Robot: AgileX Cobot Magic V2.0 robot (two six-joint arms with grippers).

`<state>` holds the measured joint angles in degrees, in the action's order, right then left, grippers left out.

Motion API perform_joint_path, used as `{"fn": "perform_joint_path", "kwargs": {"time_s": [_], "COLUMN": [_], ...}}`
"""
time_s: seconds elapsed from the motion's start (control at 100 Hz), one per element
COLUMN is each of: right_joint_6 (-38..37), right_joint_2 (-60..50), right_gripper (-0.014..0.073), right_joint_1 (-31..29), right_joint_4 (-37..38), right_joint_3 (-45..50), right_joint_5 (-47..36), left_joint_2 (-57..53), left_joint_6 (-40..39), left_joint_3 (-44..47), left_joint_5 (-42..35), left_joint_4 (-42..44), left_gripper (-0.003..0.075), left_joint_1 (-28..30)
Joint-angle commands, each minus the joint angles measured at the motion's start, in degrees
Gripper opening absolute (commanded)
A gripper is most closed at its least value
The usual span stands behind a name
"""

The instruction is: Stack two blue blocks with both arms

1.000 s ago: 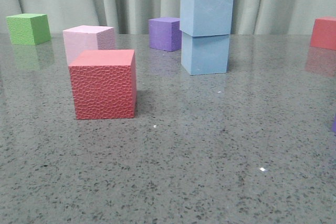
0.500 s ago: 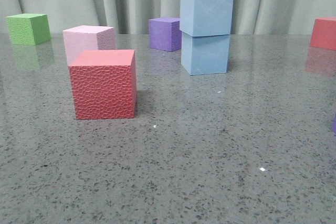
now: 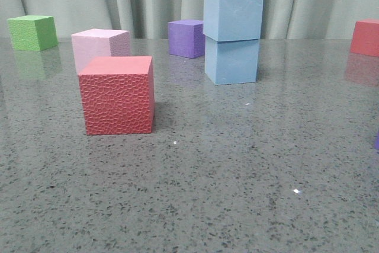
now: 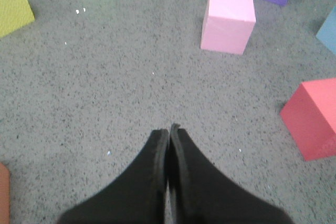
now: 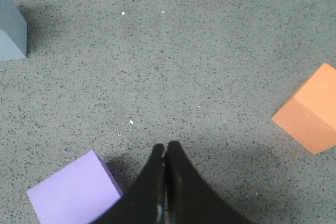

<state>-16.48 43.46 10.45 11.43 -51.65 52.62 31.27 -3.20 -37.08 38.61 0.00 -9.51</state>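
While nothing moved, blue blocks (image 3: 232,35) stay stacked.

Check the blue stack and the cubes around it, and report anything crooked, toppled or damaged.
Nothing serious stands out. The upper blue block sits flat on the lower blue block, turned only slightly off square. The red cube, pink cube and purple cube stand upright and intact. Both pincers are shut and hold nothing.

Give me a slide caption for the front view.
Two blue blocks stand stacked at centre of the speckled table, with a red cube, pink cube, purple cube and green cube around them.
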Motion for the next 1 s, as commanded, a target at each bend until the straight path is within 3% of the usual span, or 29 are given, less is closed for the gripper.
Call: {"fn": "perform_joint_path", "kwargs": {"time_s": [0.0, 0.22, 0.44, 0.67, 0.99], "right_joint_6": [0.56, 0.56, 0.56, 0.56, 0.56], "right_joint_2": [-0.22, -0.22, -0.22, -0.22, -0.22], "right_gripper": [-0.0122, -0.0122, -0.0122, -0.0122, -0.0122], "right_joint_1": [-0.27, -0.27, -0.27, -0.27, -0.27], "right_joint_4": [1.59, 1.59, 1.59, 1.59, 1.59], "right_joint_3": [-1.34, -1.34, -1.34, -1.34, -1.34], "right_joint_5": [-2.97, -2.97, -2.97, -2.97, -2.97], "left_joint_2": [-0.79, -7.83, -17.55, -26.69, -32.51], "left_joint_6": [-0.41, -0.41, -0.41, -0.41, -0.41], "left_joint_3": [0.38, 11.42, 24.56, 33.65, 37.87], "left_joint_5": [-9.28, -24.55, -34.92, -36.24, -36.32], "left_joint_4": [0.0, 0.0, 0.88, 1.1, 2.42], "left_gripper": [-0.0019, -0.0019, -0.0019, -0.0019, -0.0019], "left_joint_1": [0.17, 0.17, 0.17, 0.17, 0.84]}}
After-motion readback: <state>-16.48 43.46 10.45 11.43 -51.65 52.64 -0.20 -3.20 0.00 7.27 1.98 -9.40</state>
